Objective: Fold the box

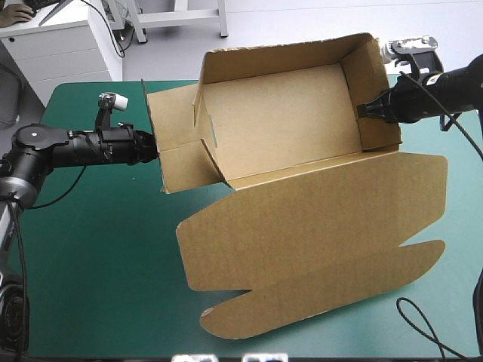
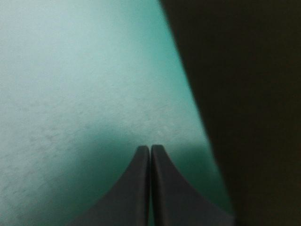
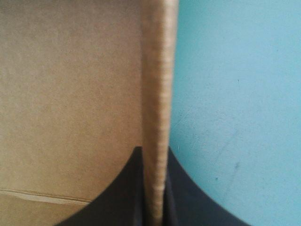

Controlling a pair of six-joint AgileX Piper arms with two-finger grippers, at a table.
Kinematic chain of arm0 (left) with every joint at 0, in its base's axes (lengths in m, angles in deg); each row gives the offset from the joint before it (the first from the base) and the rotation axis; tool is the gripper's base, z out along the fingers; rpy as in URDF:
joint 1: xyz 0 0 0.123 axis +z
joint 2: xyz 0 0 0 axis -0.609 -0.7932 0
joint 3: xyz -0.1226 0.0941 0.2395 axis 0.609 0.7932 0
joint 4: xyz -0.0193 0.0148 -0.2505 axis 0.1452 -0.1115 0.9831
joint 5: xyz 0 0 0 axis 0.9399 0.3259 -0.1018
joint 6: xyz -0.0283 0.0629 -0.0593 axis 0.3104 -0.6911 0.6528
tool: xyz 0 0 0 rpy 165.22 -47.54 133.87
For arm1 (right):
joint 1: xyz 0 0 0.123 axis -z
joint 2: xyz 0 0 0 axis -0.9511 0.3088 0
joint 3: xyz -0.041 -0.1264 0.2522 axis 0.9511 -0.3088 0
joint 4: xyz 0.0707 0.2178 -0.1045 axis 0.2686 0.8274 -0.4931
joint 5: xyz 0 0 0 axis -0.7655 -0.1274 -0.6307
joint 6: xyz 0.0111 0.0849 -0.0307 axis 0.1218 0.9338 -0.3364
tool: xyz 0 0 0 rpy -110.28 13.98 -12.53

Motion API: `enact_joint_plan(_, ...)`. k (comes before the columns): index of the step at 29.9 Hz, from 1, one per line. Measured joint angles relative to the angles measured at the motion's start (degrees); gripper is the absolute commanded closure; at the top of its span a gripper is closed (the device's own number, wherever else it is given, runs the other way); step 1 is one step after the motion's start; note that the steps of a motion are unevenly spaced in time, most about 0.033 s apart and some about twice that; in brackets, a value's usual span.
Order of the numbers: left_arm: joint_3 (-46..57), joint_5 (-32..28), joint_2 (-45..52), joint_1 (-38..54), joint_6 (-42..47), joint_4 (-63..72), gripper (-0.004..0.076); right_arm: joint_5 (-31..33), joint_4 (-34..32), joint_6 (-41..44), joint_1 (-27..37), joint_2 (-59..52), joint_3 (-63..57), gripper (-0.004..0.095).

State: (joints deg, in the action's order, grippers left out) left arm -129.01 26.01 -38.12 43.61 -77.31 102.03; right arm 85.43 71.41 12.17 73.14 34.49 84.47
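Right end effector (image 3: 154, 150) clamps box (image 1: 272, 113) wall; left end effector (image 2: 150, 147) closed, empty. Risk: untucked flap (image 1: 177, 139) springs open.

high view bright, even | left wrist: box (image 2: 254, 94) in deep shade, shadow around left gripper (image 2: 150, 149) | right wrist bright

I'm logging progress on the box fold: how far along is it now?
Done: the brown cardboard box has its far and right walls raised. In hand: the right claw is shut on the right wall, the shut left claw at the left end flap. Left: tucking that splayed flap; the broad lid panel lies flat on the teal-green cover.
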Motion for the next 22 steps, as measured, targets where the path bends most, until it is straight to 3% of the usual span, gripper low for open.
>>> enact_joint_plan(4,0.00,2.55,0.00,-0.06,-2.26,6.83,0.0731,0.00,-0.70,0.40,0.00,0.00,0.00,0.0925)
enact_joint_plan(15,-1.44,2.61,0.00,-6.39,-2.84,11.58,0.0723,-1.17,-8.66,5.91,-5.42,0.00,0.00,0.0923)
enact_joint_plan(19,-3.06,2.82,0.05,-7.19,-2.67,12.30,0.0668,-2.54,-12.04,8.20,-8.38,0.00,0.00,0.0923)
enact_joint_plan(22,-3.83,2.82,0.22,-7.18,-1.59,12.42,0.0572,-3.53,-13.79,9.63,-9.96,0.00,0.00,0.0923)
